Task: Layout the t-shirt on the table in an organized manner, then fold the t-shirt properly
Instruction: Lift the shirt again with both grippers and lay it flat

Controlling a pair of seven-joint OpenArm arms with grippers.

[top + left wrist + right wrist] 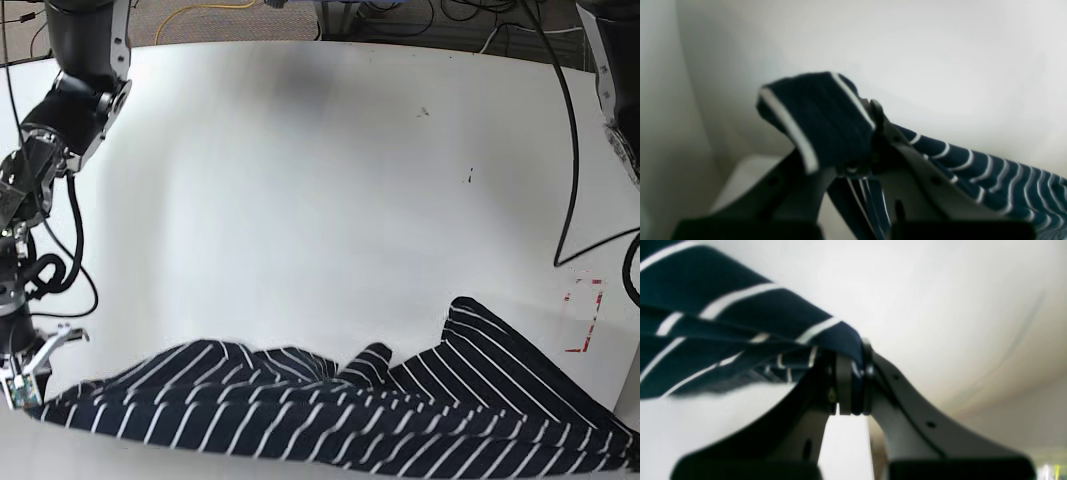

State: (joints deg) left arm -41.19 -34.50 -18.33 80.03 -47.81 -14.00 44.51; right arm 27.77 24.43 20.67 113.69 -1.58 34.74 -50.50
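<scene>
The t-shirt (330, 415), black with thin white stripes, hangs stretched and rumpled in the air between my two grippers, above the near part of the table (300, 200). My right gripper (27, 392) is at its far left end in the base view. The right wrist view shows this gripper (853, 373) shut on a bunched edge of the t-shirt (723, 340). In the left wrist view my left gripper (873, 133) is shut on the t-shirt (820, 116), with a flap draped over one finger. In the base view the left gripper is out of frame past the shirt's right end.
A red-and-white sticker (585, 315) sits on the table near the right edge. A black cable (572, 150) hangs over the right side beside the left arm (612, 80). The right arm (75, 95) stands along the left edge. Small dark specks (470, 177) dot the tabletop.
</scene>
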